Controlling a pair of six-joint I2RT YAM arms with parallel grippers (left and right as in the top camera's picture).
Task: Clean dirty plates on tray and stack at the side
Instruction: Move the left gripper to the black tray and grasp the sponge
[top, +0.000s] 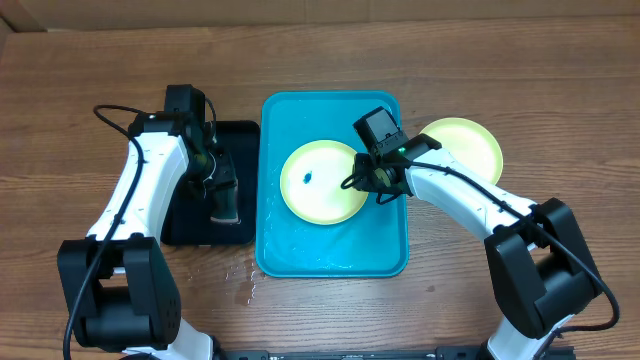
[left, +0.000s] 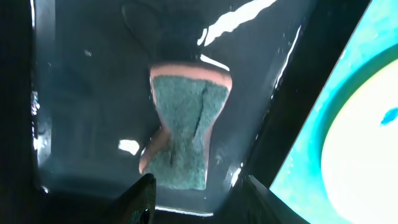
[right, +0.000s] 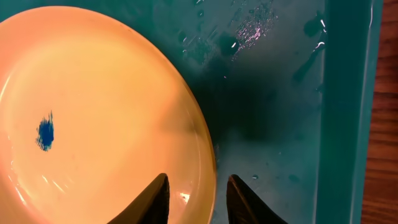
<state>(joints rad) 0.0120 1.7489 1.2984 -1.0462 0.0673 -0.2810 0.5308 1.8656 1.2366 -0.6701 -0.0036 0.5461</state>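
Observation:
A pale yellow-green plate (top: 320, 185) with a blue speck (top: 309, 178) lies in the turquoise tray (top: 330, 250). My right gripper (top: 375, 185) sits at its right rim. In the right wrist view its fingers straddle that rim, one over the plate (right: 93, 112), one over the wet tray floor (right: 273, 124), part open. A second yellow-green plate (top: 465, 145) rests on the table right of the tray. My left gripper (top: 222, 195) hangs over the black tray; its jaws (left: 199, 179) stand apart at the near end of a green sponge (left: 186, 130), the right finger clear of it.
The narrow black tray (top: 190, 225) lies against the turquoise tray's left side and holds shallow water (left: 87, 112). Water drops (top: 245, 285) lie on the wooden table near the tray's front left corner. Both arm bases stand at the table's near edge.

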